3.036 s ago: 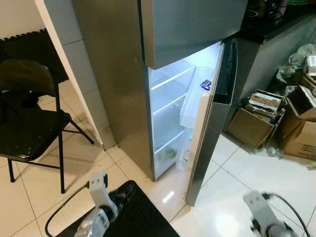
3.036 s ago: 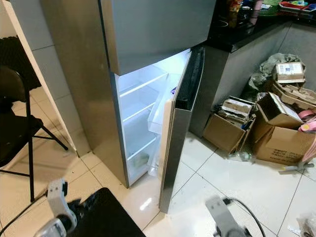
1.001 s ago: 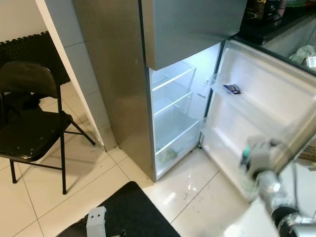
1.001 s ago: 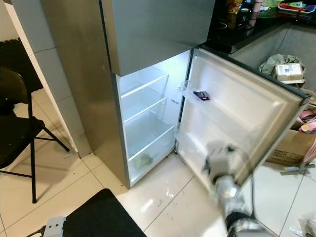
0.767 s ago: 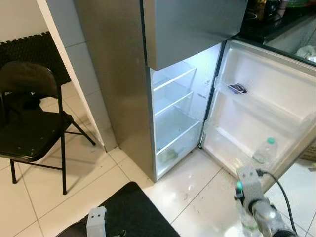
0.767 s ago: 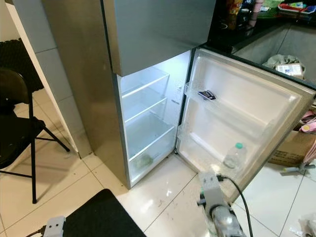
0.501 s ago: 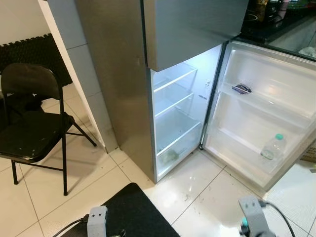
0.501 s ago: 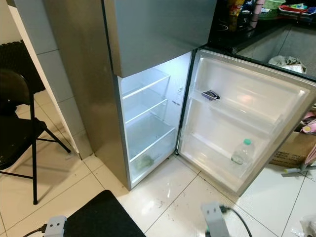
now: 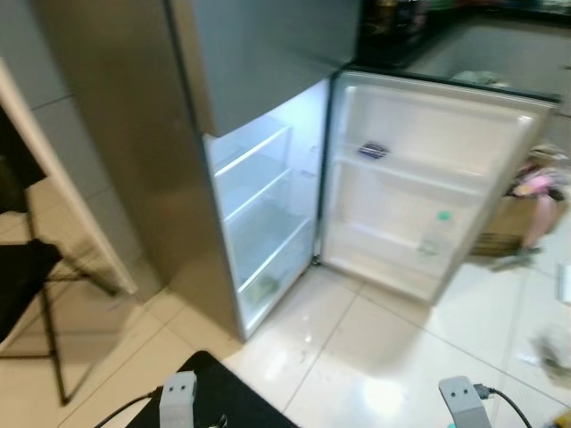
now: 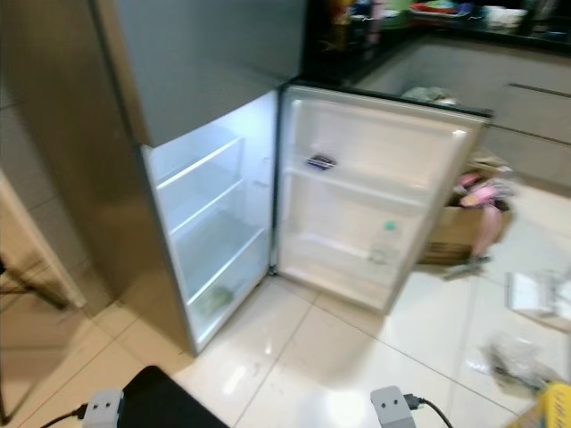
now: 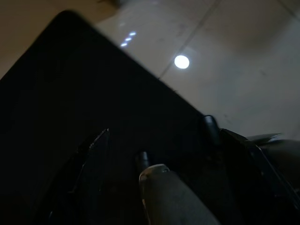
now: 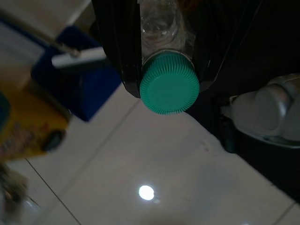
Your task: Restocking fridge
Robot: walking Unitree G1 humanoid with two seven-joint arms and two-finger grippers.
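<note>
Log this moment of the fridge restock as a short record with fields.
fridge door: swung wide open, interior lit
door lower shelf: one clear bottle with green cap, upright
door upper shelf: small dark packet
fridge shelves: look bare; a greenish item in the bottom drawer
right gripper: fingers shut on a second green-capped bottle, above the tiled floor
left gripper: low over a black mat

R pincer [image 12: 161,56] clamps bottle neck; both arms low; L pincer [image 11: 154,154] idle.
</note>
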